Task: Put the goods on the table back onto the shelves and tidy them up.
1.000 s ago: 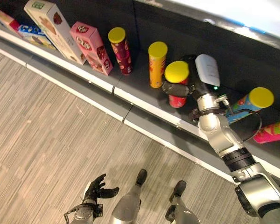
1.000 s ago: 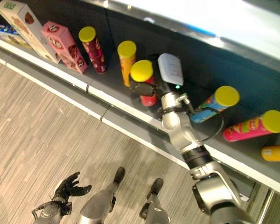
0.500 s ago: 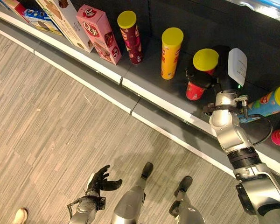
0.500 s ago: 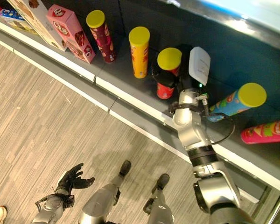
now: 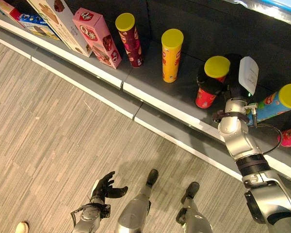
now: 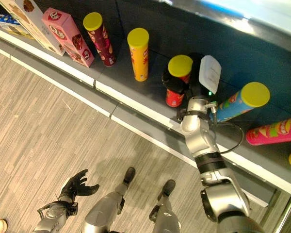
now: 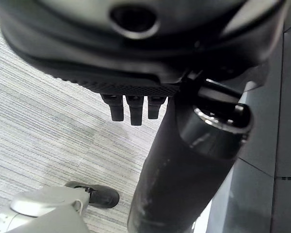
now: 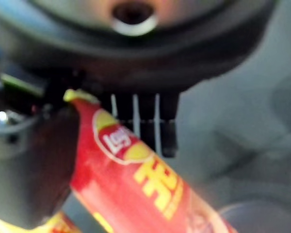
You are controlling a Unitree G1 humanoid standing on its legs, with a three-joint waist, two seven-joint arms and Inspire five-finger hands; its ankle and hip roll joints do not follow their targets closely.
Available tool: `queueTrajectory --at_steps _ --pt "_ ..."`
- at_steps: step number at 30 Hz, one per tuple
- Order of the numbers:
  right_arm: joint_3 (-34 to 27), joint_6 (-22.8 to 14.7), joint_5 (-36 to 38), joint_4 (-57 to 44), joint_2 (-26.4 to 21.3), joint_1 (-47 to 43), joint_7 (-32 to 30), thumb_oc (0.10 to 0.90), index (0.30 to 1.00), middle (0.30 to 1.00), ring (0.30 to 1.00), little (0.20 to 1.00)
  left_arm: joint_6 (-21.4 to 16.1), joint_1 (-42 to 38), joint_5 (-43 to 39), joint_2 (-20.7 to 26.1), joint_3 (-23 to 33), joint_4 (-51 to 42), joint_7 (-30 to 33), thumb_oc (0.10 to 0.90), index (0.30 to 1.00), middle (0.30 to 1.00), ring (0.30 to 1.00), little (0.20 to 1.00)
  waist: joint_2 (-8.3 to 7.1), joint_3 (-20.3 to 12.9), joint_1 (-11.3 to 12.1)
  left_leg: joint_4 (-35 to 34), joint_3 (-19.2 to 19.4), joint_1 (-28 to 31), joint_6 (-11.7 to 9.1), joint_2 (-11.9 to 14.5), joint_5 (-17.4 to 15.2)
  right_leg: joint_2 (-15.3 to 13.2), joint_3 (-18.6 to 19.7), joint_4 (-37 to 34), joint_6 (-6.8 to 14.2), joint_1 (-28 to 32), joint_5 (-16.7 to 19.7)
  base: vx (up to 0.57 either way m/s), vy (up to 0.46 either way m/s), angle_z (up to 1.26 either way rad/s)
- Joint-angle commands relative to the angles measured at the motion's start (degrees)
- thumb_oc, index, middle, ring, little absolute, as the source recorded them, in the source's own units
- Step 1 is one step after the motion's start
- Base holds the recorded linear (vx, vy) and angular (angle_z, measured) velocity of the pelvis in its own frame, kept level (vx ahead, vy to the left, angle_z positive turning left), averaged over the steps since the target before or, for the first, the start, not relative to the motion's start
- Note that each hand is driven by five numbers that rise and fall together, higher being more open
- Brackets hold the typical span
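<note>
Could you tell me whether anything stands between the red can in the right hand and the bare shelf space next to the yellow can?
Nothing visible does. The right hand grips the red can over the shelf, and the dark stretch between it and the upright yellow can is bare. The blue can leans on its other side.

Legible text on goods

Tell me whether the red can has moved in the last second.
Yes. Held by the right hand, the red can has shifted to the robot's right, away from the standing orange can; their gap has widened.
</note>
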Motion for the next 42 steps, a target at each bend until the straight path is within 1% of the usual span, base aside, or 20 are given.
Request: queueTrajectory --at_steps 1,9,17,27,41,42 --pt "0.0 -4.0 0.3 -4.4 -2.2 -4.3 -4.6 0.400 0.300 0.300 0.300 0.300 -3.3 0.7 0.0 3.3 -2.5 -0.7 1.9 0.800 0.900 0.900 0.900 0.900 0.43 -3.7 -0.1 -0.6 3.3 -1.5 -0.8 0.2 -0.9 -5.2 0.0 5.0 6.2 2.4 -5.8 0.00 0.000 0.00" --pt "0.1 -3.9 1.5 -2.4 -2.7 -5.1 -5.1 0.400 0.300 0.300 0.300 0.300 -3.3 0.7 -0.1 3.2 -2.8 -0.7 1.9 0.800 0.900 0.900 0.900 0.900 1.01 -3.4 -0.1 -0.7 3.4 -1.7 -0.9 0.2 -0.9 -5.3 -0.2 5.3 6.2 2.0 -5.8 0.00 0.000 0.00" --pt "0.1 -3.8 1.5 -1.1 -2.5 -6.1 -6.4 0.400 0.300 0.300 0.300 0.300 -3.5 0.2 -0.4 2.9 -3.1 -0.5 2.4 0.800 0.900 0.900 0.900 0.900 0.75 -3.4 -0.3 -0.7 3.3 -1.6 -0.9 0.4 -1.0 -5.3 0.0 5.4 6.2 1.9 -5.9 0.00 0.000 0.00" --pt "0.1 -3.4 0.5 -0.3 -3.9 -8.4 -8.6 0.400 0.300 0.300 0.300 0.300 -3.9 -0.2 -0.4 2.9 -3.5 -0.2 2.7 0.800 0.900 0.900 0.900 0.900 0.86 -3.3 0.0 -0.7 2.9 -1.9 -0.9 0.2 -1.0 -5.5 -0.6 5.4 6.4 1.9 -5.9 0.00 0.000 0.00" --pt "0.7 -3.7 1.0 0.6 -2.4 -8.5 -9.1 0.400 0.300 0.300 0.300 0.300 -4.0 -1.0 -0.3 2.7 -3.9 1.2 3.2 0.800 0.900 0.900 0.900 0.900 0.59 -3.1 -0.2 -0.6 3.1 -2.0 -0.8 0.3 -1.1 -5.4 -0.3 5.5 6.4 1.6 -5.8 0.00 0.000 0.00" --pt "0.5 -3.7 1.1 0.4 -2.2 -8.3 -9.2 0.573 0.559 0.559 0.559 0.559 -4.0 -1.2 -0.1 2.6 -3.9 1.3 3.3 0.800 0.900 0.900 0.900 0.900 0.61 -3.2 -0.3 -0.7 3.2 -1.9 -0.8 0.2 -1.1 -5.4 -0.3 5.4 6.4 1.7 -5.8 0.00 0.000 0.00"
